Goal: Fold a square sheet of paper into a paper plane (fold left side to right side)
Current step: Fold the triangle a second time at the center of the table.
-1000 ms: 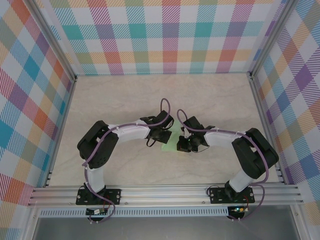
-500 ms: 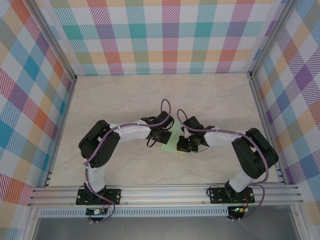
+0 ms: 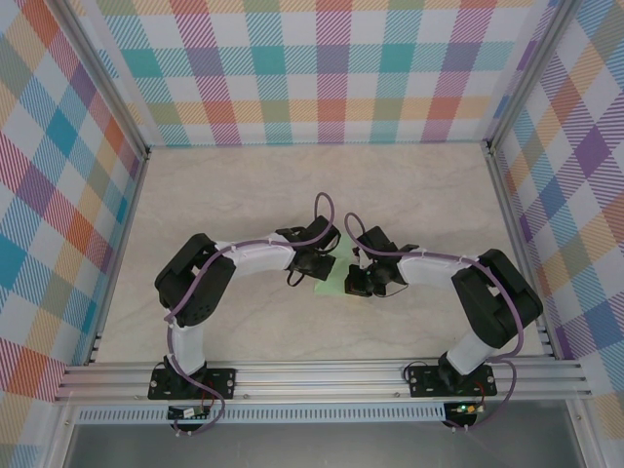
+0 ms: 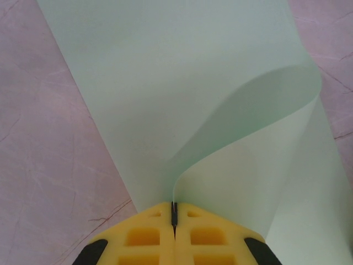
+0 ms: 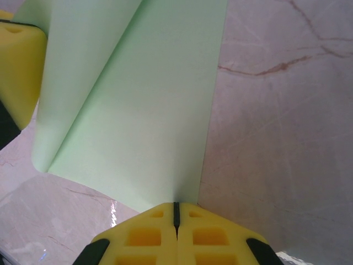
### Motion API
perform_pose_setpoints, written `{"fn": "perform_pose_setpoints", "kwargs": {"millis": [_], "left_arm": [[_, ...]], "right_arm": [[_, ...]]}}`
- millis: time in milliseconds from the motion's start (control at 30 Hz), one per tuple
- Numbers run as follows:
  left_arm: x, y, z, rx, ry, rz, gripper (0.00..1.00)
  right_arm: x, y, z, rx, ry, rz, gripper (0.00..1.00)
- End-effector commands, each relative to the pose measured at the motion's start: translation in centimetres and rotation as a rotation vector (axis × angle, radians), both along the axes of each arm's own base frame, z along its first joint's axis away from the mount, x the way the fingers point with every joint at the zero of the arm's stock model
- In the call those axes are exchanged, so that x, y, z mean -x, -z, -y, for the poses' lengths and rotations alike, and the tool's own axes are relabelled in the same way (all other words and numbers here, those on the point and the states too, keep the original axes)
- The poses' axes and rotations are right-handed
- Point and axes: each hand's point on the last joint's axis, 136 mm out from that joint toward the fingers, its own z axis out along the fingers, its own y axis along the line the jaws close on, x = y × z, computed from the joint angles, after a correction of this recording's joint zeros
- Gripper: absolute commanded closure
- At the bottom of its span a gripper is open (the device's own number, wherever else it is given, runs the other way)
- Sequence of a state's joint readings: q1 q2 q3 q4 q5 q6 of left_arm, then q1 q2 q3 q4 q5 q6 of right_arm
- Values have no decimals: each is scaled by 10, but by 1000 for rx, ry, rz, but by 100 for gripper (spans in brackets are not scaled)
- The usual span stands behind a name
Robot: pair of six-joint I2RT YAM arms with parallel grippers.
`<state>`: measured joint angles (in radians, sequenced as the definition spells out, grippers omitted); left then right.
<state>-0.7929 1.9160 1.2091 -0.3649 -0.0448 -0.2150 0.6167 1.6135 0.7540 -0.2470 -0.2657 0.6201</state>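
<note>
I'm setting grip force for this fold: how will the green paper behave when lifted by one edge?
Probably floppy: the square sheet of paper bows from the shut left gripper in a soft, uncreased loop. Likely very light: that thin curl holds itself up. Pushed, it may slide on the smooth table.

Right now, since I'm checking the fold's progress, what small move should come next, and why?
Probably carry the left gripper's pinched edge across toward the right gripper. The square sheet of paper arcs over in a loose, uncreased curl, and the right gripper is shut on its corner.
</note>
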Motion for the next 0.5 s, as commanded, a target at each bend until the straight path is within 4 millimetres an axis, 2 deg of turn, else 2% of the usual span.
{"fn": "perform_pose_setpoints", "kwargs": {"millis": [0, 300, 467], "left_arm": [[-8, 2, -3, -11, -5, -3, 99], [-4, 9, 0, 1, 7, -30, 99], [-2, 13, -2, -9, 10, -37, 99]], "right_arm": [[23, 22, 16, 98, -20, -81, 98], [21, 18, 11, 70, -24, -74, 98], [13, -5, -4, -27, -34, -24, 98]]}}
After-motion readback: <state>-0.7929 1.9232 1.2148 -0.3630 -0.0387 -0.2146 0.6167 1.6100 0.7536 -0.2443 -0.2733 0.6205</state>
